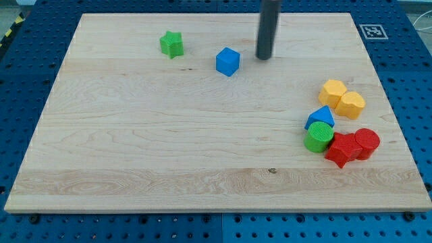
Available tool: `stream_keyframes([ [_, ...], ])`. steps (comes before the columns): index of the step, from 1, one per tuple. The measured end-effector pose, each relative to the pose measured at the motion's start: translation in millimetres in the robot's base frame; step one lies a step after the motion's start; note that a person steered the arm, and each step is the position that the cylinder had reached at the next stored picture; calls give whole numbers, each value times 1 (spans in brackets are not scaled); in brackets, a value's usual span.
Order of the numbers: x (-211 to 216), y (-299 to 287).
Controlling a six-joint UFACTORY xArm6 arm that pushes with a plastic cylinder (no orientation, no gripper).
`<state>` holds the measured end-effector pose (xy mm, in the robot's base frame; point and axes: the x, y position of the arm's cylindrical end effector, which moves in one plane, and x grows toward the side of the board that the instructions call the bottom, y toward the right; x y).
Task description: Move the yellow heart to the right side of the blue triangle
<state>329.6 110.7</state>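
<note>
No readable text; only a black-and-white square marker (pixel 372 31) beside the board's (pixel 135 155) corner.

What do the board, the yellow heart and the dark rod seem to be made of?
The board looks like pale, unpainted wood: grain lines and a small dark knot show. The yellow heart seems painted wood or plastic, I cannot tell which; its colour is even and matt, with no grain. The rod above my tip looks like dark metal or plastic, smooth, with a faint sheen along its side.

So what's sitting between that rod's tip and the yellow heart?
The yellow hexagon: in the camera view it lies between my tip and the yellow heart. The yellow hexagon touches the heart's left side, on that line.
</note>
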Motion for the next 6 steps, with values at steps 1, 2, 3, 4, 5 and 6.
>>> stream_keyframes([
  [1,18,53],
  [2,56,101],
  [3,93,141],
  [4,113,146],
  [5,137,103],
  [6,139,86],
])
